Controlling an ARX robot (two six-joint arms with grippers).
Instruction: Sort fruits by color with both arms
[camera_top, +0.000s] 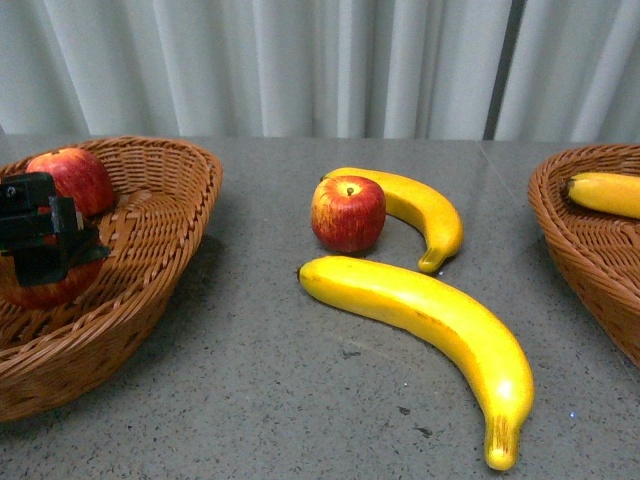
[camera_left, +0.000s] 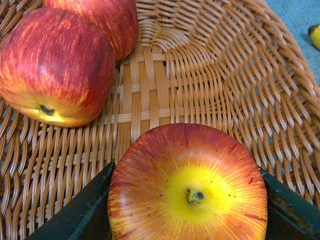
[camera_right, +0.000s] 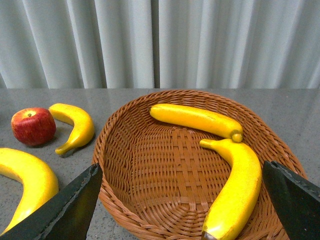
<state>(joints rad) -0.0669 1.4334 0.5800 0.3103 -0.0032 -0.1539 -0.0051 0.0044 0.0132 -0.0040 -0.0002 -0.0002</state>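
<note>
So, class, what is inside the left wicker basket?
Three red apples: two loose apples, a third apple between the jaws of the left gripper. The weave under it is covered.

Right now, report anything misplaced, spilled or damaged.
Nothing stands out. The left basket has only apples, plus the apple in the left end effector; the right basket only bananas. A table apple and two table bananas await sorting.

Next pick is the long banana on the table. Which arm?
Right. The right gripper is open and empty above the banana basket, with the long banana in its view. The left gripper is opening around an apple over the apple basket.
</note>
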